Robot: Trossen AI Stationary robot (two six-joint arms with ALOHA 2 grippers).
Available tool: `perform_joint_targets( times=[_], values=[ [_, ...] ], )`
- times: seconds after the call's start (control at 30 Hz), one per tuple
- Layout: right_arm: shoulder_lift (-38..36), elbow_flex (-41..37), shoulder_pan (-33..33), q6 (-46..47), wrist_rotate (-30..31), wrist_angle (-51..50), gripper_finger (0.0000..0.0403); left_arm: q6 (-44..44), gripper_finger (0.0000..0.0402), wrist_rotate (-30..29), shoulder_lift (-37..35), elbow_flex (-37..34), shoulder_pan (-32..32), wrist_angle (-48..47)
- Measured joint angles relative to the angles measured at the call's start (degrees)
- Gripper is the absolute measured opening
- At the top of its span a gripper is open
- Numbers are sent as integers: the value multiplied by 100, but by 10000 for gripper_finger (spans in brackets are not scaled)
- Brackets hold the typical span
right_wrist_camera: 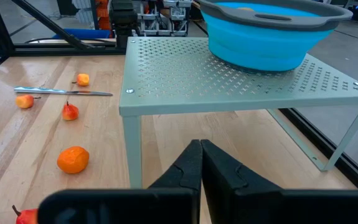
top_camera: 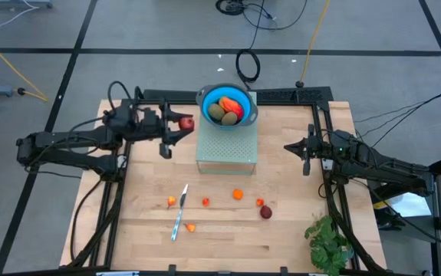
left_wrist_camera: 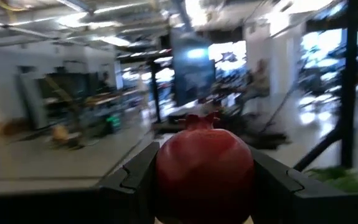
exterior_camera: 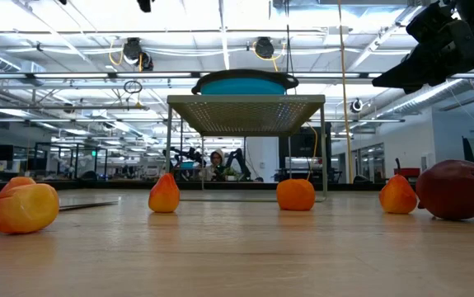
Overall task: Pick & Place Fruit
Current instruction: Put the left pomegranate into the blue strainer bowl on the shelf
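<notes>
My left gripper (top_camera: 182, 125) is shut on a dark red round fruit (top_camera: 186, 123) with a small crown, just left of the blue bowl (top_camera: 227, 103). The bowl stands on a perforated metal shelf (top_camera: 226, 149) and holds two olive-brown ovals and a red-orange oblong. Several small orange and red fruit pieces (top_camera: 238, 194) and a maroon ball (top_camera: 266, 212) lie on the wooden table. My right gripper (top_camera: 306, 150) waits shut at the shelf's right, touching nothing. My left gripper pinches the red fruit by its two opposite sides (left_wrist_camera: 166, 174) between its two fingers (left_wrist_camera: 135, 180). The fingers come roughly level from the table's left, pointing toward the bowl. The fruit is lifted clear of the table, its crown (left_wrist_camera: 197, 119) up.
A slim silver knife (top_camera: 179, 212) lies among the small pieces at the near left. A green leafy plant (top_camera: 327, 241) sits at the near right corner. The shelf's legs (right_wrist_camera: 132, 149) stand on the table's far middle.
</notes>
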Motion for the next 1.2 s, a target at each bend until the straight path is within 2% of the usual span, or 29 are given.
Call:
perform_joint_targets(
  times=[0.27,0.47,0.7,1.2],
  values=[
    [1,0,0,0,0,-1,0,161,177,-1733,2,0,2,-728],
    [1,0,0,0,0,-1,0,-41,177,-2447,135,32,111,-873],
    [1,0,0,1,0,-1,0,-124,177,-2332,852,635,411,-1132],
    [-1,0,0,0,2,-7,0,-31,177,-2104,2903,3174,795,-2955]
  ],
)
